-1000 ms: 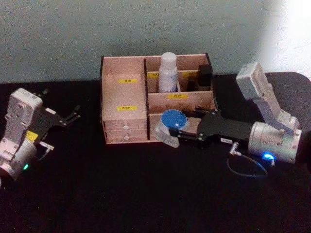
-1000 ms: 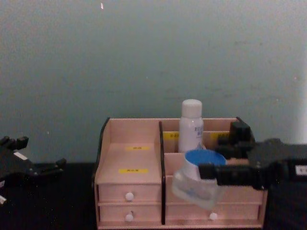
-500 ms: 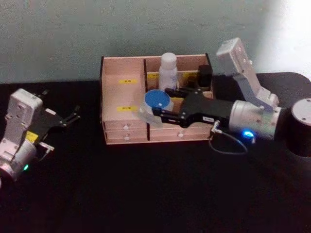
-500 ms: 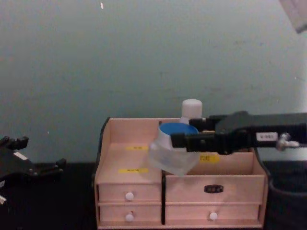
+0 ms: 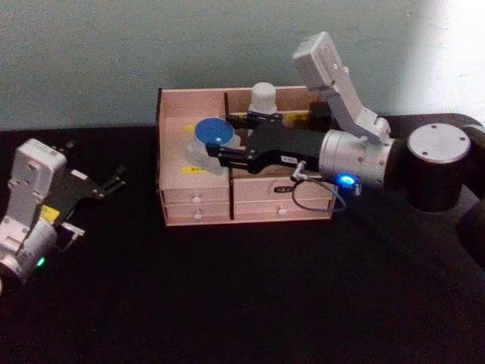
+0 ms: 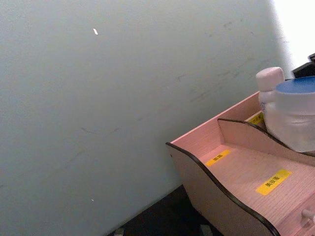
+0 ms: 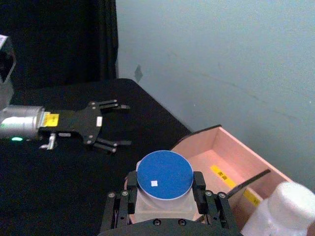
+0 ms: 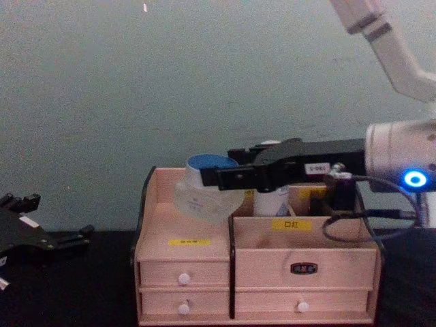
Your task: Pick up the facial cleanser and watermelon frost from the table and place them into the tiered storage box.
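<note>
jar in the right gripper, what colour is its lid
Blue, on the translucent whitish jar; the lid shows best in the right wrist view.

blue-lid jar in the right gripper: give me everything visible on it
The jar is short, with a translucent whitish body and a flat round blue lid bearing a small pale mark off its centre. The right gripper is shut on it, black fingers pressing opposite sides just below the lid. It hangs slightly tilted in the air above the left section of the tiered storage box, touching nothing but the fingers. Faint print shows on its body, unreadable.
</note>
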You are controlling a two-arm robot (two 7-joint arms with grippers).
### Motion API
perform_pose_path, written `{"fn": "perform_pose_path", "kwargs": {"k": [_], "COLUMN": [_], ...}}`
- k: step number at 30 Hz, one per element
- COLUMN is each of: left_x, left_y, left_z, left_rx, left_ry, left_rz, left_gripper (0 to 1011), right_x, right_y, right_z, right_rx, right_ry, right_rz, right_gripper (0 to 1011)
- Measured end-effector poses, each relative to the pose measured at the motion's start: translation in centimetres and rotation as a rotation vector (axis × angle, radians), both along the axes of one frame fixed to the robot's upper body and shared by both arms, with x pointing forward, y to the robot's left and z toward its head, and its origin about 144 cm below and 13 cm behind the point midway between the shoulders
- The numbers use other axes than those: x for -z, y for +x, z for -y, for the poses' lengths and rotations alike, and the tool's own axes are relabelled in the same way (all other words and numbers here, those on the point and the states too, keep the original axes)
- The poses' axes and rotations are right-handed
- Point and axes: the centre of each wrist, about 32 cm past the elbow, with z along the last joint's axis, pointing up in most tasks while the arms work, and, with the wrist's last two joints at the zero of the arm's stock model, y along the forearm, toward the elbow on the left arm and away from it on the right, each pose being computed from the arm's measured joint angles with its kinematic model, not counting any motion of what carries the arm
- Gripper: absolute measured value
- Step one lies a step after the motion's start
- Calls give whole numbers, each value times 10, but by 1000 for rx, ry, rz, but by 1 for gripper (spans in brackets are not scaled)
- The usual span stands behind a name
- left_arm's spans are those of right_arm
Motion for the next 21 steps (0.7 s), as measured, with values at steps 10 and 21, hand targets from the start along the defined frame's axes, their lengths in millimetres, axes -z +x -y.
{"fn": "perform_pose_path", "kwargs": {"k": [10,21], "left_x": [0,0], "left_y": [0,0], "left_z": [0,0], "left_rx": [0,0], "left_ry": [0,0], "left_rz": [0,0], "left_gripper": [1001,1001], "right_x": [2,12], "right_y": [20,37], "right_z": [-22,-37], "right_rx": [19,53], "right_ry": [-8,-15], "right_rz": [1,-35], "right_gripper": [684,684]}}
